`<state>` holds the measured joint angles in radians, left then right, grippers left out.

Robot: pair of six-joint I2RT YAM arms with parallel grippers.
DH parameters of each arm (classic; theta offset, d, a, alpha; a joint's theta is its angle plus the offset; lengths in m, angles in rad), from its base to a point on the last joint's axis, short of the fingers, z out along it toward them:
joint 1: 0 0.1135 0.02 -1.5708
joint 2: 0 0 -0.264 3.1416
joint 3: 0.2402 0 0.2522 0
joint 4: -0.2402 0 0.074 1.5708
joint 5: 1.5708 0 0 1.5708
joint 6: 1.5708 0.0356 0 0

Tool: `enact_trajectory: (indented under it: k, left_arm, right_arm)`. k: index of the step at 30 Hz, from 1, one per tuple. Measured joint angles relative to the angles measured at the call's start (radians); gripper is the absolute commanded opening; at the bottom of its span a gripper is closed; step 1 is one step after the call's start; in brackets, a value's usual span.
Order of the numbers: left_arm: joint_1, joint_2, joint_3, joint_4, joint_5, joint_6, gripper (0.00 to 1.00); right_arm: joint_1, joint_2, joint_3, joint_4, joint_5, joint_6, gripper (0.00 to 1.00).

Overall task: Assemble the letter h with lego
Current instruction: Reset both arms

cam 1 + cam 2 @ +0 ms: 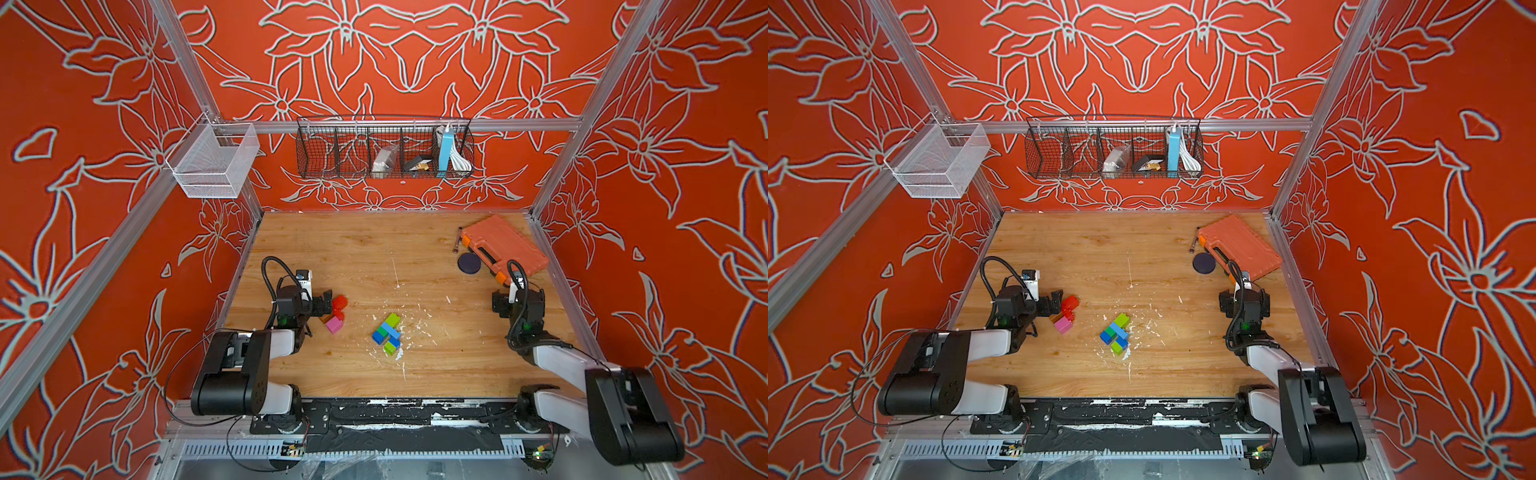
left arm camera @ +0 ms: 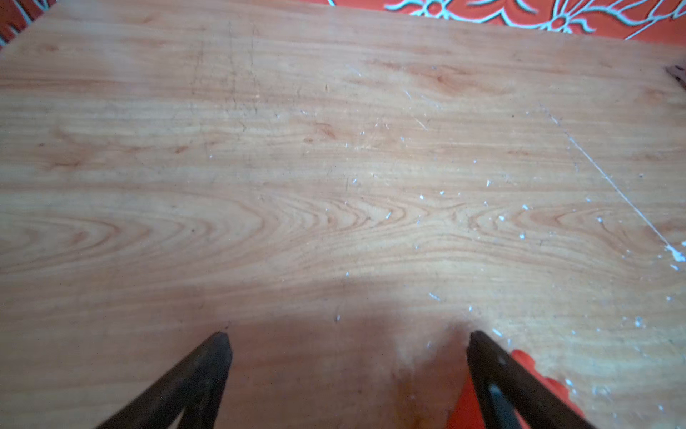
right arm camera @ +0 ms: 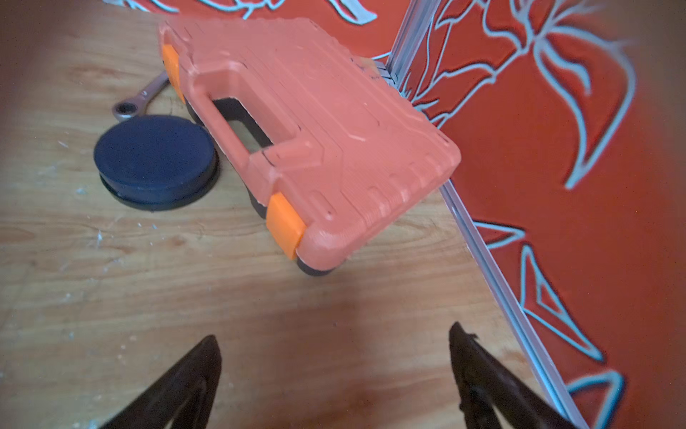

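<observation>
Plainly both arms are empty: the left gripper [image 2: 347,334] stands wide with only the bare wooden desk [image 2: 334,167] between its fingers, and the right gripper [image 3: 334,330] is just as wide, holding nothing. A loose heap of red, pink and brown studded plastic bricks [image 1: 336,313] lies at the left gripper's fingertips. In the left wrist view a red brick [image 2: 527,362] shows just outside one finger, not between the two. A joined cluster of blue and green studded plastic bricks [image 1: 388,334] lies farther out from the left gripper, between the two arms. It is well apart from the right gripper, which faces a ribbed orange plastic tool case [image 3: 315,122] and a dark round disc [image 3: 154,156]. Whether the cluster already reads as an h I cannot tell. The step in hand looks like taking another brick from the heap. Shift the left gripper sideways until one brick sits centred between the fingers, square them to its flat sides, go low, then close. The right gripper could come over to steady the cluster for pressing
</observation>
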<state>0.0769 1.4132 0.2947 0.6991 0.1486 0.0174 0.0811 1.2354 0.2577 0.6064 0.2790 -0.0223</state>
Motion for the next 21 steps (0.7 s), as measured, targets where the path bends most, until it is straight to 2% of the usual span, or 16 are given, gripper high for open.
enact_trajectory:
  k: [5, 21]
  left_arm:
    - [0.000, 0.000, 0.010, 0.038, -0.014, -0.004, 1.00]
    - [0.000, 0.000, 0.011, 0.045, -0.021, -0.004, 1.00]
  right_arm:
    - [-0.008, 0.181, 0.024, 0.153, -0.026, 0.008, 0.98]
    - [-0.008, 0.187, 0.039, 0.202, -0.037, 0.011, 0.98]
